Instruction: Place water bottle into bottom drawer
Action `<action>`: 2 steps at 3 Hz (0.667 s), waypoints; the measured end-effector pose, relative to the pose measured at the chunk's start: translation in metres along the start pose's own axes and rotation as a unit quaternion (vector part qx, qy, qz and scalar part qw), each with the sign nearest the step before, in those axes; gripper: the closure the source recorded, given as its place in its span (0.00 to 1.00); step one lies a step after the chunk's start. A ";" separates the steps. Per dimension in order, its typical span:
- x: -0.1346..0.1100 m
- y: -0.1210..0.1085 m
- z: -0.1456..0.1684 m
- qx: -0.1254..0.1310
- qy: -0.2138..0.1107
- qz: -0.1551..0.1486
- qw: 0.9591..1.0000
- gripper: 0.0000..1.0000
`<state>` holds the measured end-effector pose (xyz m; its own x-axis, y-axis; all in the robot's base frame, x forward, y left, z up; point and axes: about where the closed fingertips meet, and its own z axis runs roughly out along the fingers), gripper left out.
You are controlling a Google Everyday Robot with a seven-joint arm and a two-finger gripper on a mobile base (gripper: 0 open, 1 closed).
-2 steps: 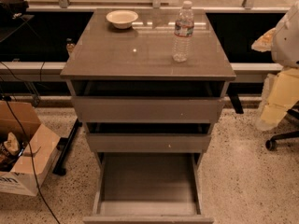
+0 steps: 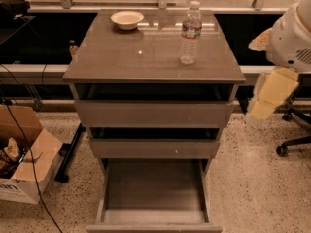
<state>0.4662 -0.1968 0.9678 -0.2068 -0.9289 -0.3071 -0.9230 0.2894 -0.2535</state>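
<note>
Cabinet top (image 2: 141,57): water bottle (image 2: 190,33) upright, cap up; bottom drawer (image 2: 153,191) open; claw (image 2: 266,101) at right, state cannot tell.

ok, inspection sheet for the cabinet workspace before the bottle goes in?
Surface: cabinet top, glossy, holds two items.
Job's things: water bottle upright, capped, right front of top; bottom drawer pulled open, nothing seen inside.
Clutter: bowl at rear left of top.
Grippers: gripper hangs off the cabinet's right side, apart from bottle.
Cables: black cable across floor and cardboard box, left.
Surroundings: chair base right; upper drawers ajar.
</note>
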 end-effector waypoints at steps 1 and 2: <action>-0.015 -0.017 0.022 0.000 -0.041 0.016 0.999 0.00; -0.019 -0.046 0.043 0.008 -0.078 0.050 0.996 0.00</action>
<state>0.5262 -0.1828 0.9460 -0.2428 -0.8486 -0.4700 -0.8953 0.3825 -0.2282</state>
